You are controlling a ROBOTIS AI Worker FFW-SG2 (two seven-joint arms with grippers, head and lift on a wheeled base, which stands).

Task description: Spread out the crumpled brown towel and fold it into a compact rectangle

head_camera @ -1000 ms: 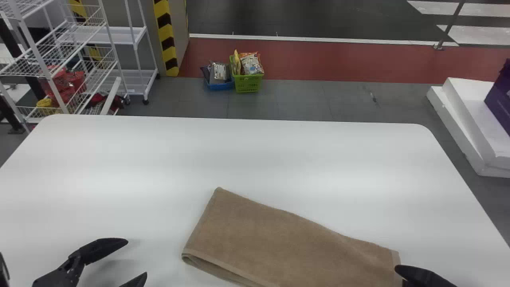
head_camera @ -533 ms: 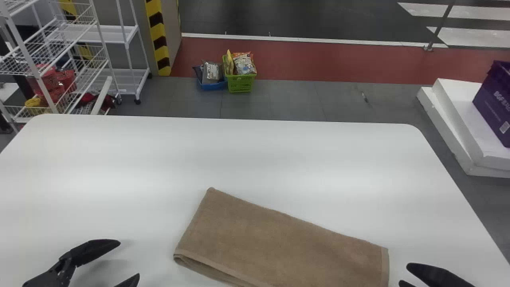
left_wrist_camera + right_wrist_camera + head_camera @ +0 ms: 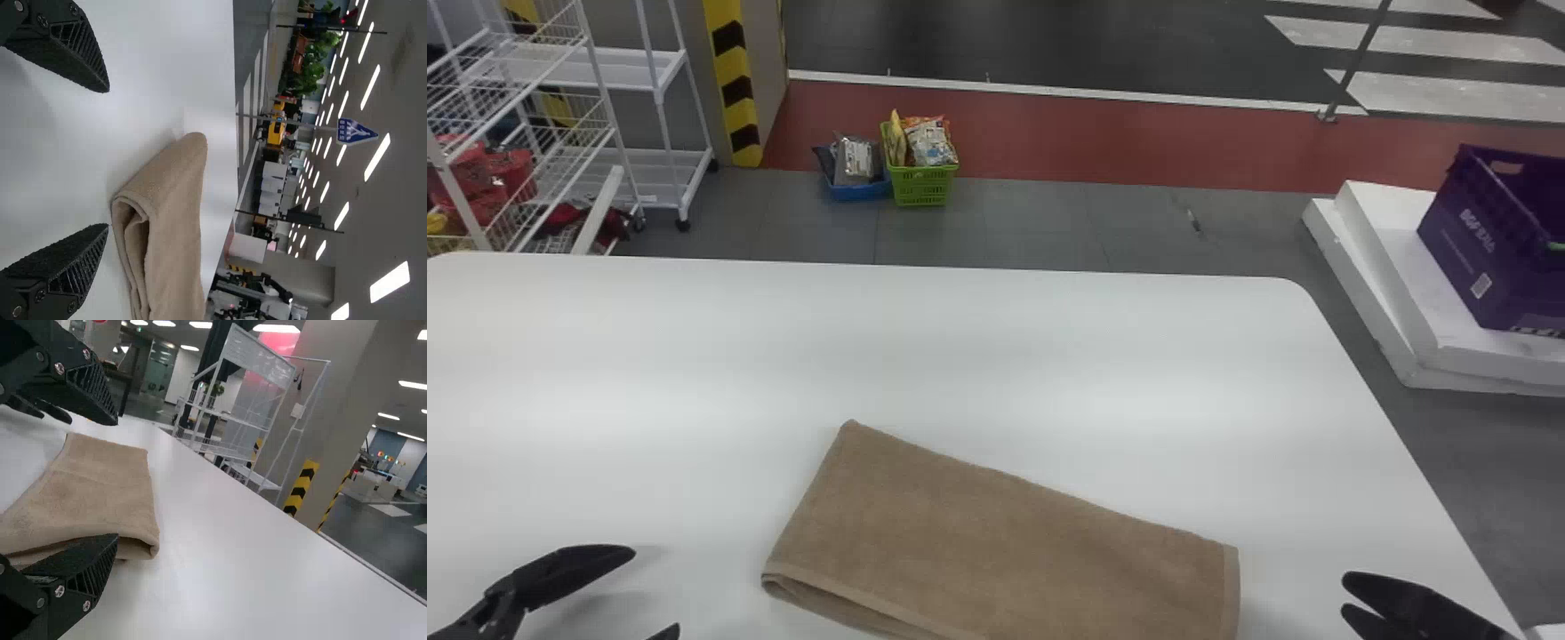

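The head camera is looking forward and down from above and behind the towel (image 3: 1005,542), taking in the bench (image 3: 960,356) and the floor (image 3: 1032,222) beyond. The left wrist camera is sitting low, to the left of the towel and near it, facing across it toward the white floor stripes (image 3: 1405,37). The right wrist camera is sitting low and close, to the right of the towel, facing leftward past it toward the white shelving (image 3: 618,69). The left wrist view is lying sideways. All three views are sharing the towel and part of the bench.
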